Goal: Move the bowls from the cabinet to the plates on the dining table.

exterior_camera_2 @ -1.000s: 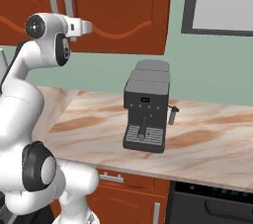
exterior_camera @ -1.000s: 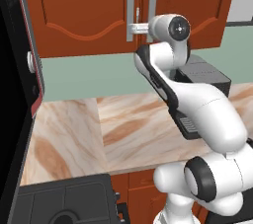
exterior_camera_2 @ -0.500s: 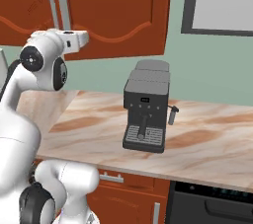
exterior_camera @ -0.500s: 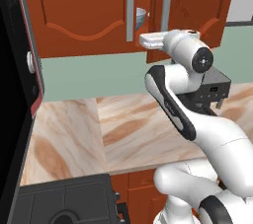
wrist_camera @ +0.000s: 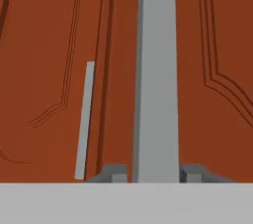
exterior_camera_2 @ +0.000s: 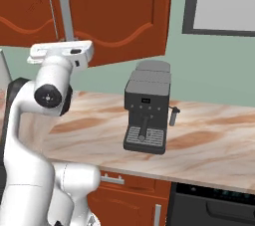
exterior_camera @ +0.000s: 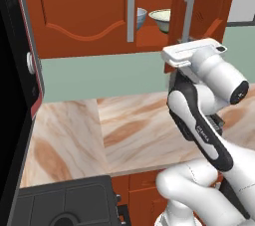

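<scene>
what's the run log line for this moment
phase: opening cabinet | tool: closed on right door handle | right door: ajar | bowls: visible inside, untouched

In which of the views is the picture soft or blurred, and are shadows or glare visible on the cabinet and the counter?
Left base view: slightly soft; the two bowls sit dim inside the cabinet; no glare on the counter. Right base view: even light, a faint shadow under the coffee machine. Hand view: close and blurred; the grey handle has soft edges between the gripper tips.

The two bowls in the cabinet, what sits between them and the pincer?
In the left base view, the opened right door with its grey bar handle stands between the bowls and the pincer.
</scene>
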You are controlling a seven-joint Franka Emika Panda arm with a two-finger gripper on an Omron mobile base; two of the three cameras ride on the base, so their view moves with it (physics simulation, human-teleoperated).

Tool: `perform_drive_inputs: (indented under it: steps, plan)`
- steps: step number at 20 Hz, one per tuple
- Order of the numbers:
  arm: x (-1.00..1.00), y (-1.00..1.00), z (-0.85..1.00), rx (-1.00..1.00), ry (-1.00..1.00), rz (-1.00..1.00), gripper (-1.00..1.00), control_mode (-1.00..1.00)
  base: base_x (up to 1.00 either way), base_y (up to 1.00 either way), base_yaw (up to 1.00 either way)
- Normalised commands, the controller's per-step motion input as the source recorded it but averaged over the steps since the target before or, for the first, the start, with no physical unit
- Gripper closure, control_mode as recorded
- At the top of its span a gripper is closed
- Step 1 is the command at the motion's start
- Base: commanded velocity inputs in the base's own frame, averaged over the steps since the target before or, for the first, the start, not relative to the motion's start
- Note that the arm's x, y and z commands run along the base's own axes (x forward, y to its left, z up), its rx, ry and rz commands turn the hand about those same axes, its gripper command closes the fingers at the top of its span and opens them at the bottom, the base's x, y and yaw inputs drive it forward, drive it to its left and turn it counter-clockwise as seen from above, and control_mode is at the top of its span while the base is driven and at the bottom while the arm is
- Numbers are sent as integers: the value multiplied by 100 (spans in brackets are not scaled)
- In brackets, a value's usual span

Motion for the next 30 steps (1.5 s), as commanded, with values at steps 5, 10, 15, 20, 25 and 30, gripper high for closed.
perform_drive_inputs:
  steps: [5,10,15,20,25,30]
  plan:
    - [-95,0,38,0,-17,9,-100,-100,0,0,0]
    - [-86,0,36,0,-13,5,-100,-100,0,0,0]
    - [-81,16,37,0,-11,2,-100,-100,0,0,0]
    - [-26,69,-2,0,0,0,-100,-100,0,0,0]
    - [0,84,-42,11,10,-5,-100,-100,0,0,0]
    - [0,73,-56,22,17,-9,-100,-100,0,0,0]
